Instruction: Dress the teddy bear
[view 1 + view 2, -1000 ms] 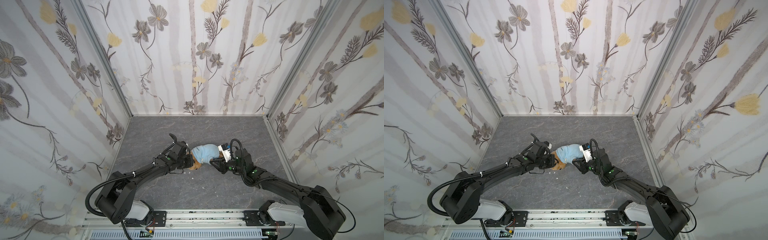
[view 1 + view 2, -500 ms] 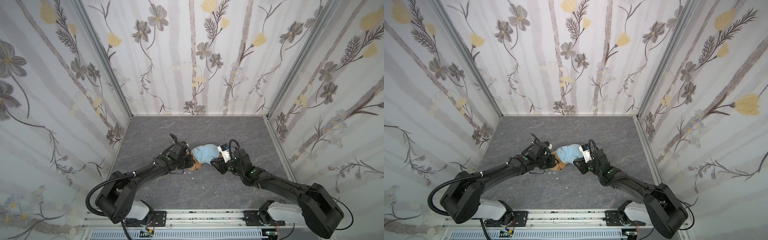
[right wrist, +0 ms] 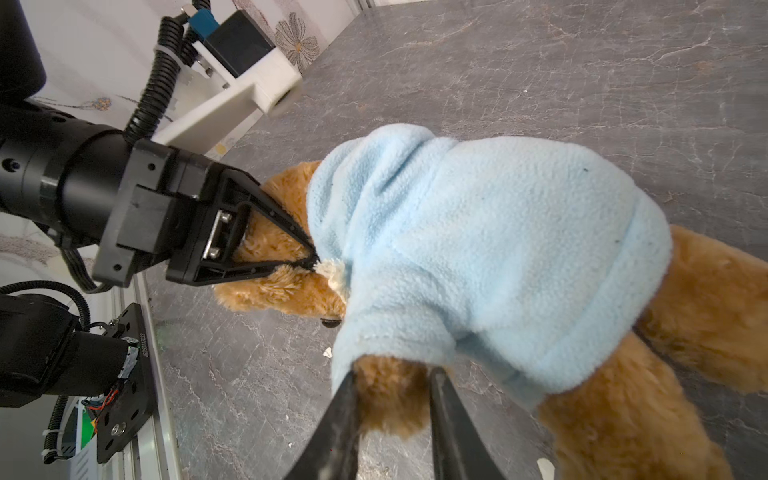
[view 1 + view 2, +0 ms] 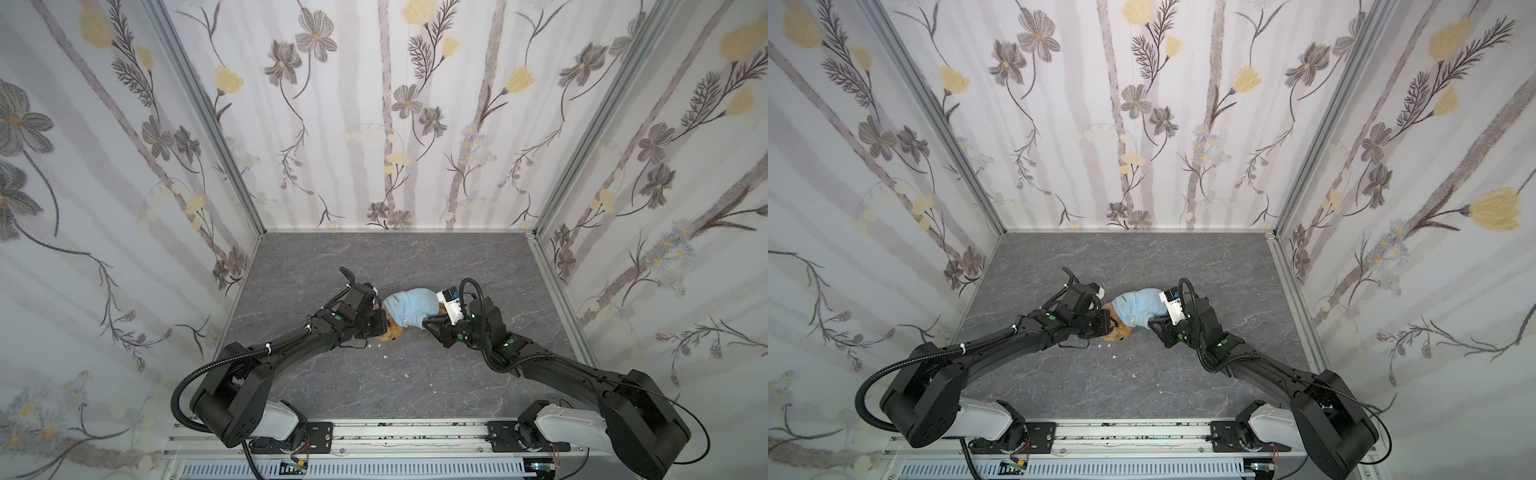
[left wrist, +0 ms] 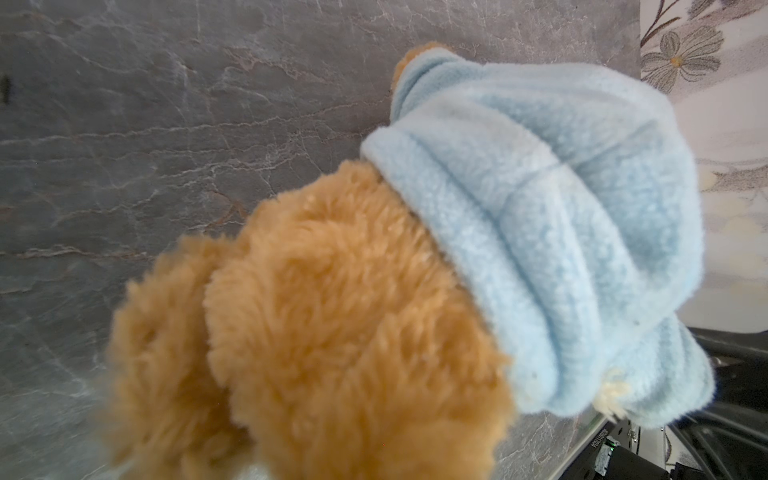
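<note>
1. Leftmost thing: the left gripper [image 3: 313,262] was pinched nearly closed on the edge of the light-blue top [image 3: 478,232]. It gripped right at the neck opening next to the bear's face. As far as anyone could see it had only fleece in the pinch, no fur.
2. The teddy bear [image 4: 391,331] lay around the middle of the tabletop [image 4: 415,386], well clear of all four edges. Its long axis ran left to right, with the head at the left gripper's end and the legs [image 3: 706,291] at the right gripper's end.
3. The bit that mattered: each arm sat at its own end of the bear. The left one was nearer the collar, and the right one was nearer the sleeve on the side facing the tabletop's front edge. Any tug looked like it would run along that axis, so probably fabric one way and bear the other.
4. The right gripper [image 3: 395,376] had its jaws only partway apart. They were open around the fuzzy arm sticking out of that sleeve, with a finger on each side.
5. Containers: none on the tabletop, honestly. The closest thing was the top itself, which held the bear's torso, while the head, the fuzzy arm and both legs were outside. In the left wrist view, a brown paw tip [image 5: 417,52] peeked out of the other sleeve.
</note>
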Available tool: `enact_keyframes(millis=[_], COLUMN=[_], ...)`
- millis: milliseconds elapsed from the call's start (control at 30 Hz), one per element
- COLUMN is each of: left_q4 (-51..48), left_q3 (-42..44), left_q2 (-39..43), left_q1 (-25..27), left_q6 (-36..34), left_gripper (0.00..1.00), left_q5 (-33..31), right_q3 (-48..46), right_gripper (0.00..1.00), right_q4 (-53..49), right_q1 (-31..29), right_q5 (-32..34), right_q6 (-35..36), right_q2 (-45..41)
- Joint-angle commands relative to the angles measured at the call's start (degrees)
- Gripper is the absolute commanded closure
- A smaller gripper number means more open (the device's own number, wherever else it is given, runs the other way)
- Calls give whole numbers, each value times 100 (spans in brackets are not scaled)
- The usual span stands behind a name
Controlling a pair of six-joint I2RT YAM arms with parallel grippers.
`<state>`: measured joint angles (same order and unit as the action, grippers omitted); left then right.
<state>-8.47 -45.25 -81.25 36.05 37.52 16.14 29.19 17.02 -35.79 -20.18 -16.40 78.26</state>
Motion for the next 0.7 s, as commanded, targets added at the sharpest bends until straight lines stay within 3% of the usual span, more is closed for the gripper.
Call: enact_keyframes(millis=[0,667], left_q4=[160,161], left_q3=[-18,-36], left_q2=[44,-6], left_q1=[0,75], left_q6=[-42,-63], left_gripper=[100,100], left_q5=[38,56], right_q3=[-30,190], right_gripper=[70,74], right_q4=[-39,715], right_q1=[30,-40], right_q5=[52,-421], right_q6=[115,-239], right_q2=[-36,593])
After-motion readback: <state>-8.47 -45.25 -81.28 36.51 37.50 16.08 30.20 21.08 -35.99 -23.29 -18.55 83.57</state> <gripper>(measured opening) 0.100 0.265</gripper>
